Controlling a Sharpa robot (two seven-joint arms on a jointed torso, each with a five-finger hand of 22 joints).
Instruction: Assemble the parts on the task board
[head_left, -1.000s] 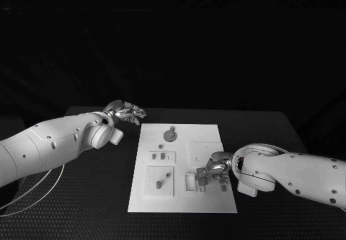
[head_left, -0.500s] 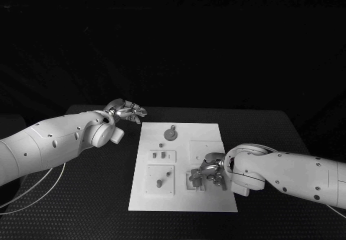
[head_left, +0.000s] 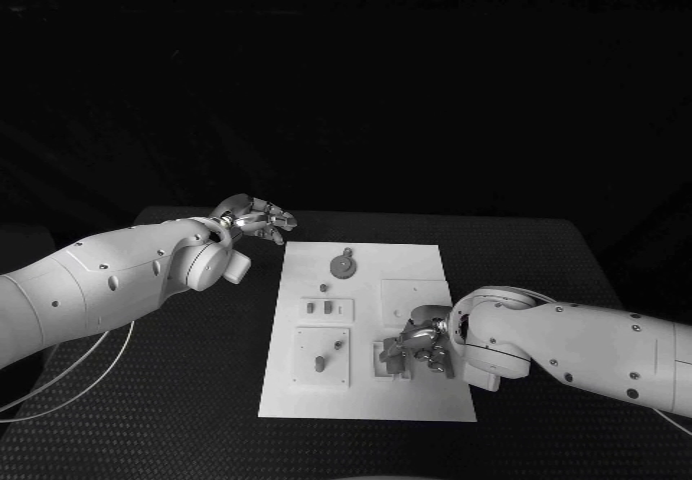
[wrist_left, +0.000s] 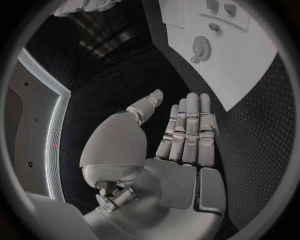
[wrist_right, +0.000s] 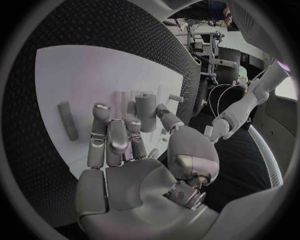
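The white task board (head_left: 411, 275) lies in the middle of the table. A grey gear (head_left: 343, 266) sits near its far edge, also seen as the gear (wrist_left: 201, 47) in the left wrist view. Small grey pegs (head_left: 319, 366) stand in the board's left blocks. My right hand (head_left: 418, 350) hovers over the board's near right part and pinches a short grey cylinder (wrist_right: 145, 111) between thumb and a finger. A grey bar (wrist_right: 67, 127) lies flat on the board beside that hand. My left hand (head_left: 257, 218) hangs off the board's far left corner, fingers straight, holding nothing.
The black textured table (head_left: 159, 400) surrounds the board on all sides. A thin cable (head_left: 87, 385) loops below my left arm. A white raised fixture (head_left: 378, 362) stands just under my right hand's fingers.
My right hand has slid a little to the left over the board's near right part and now stays there. The left hand has barely moved.
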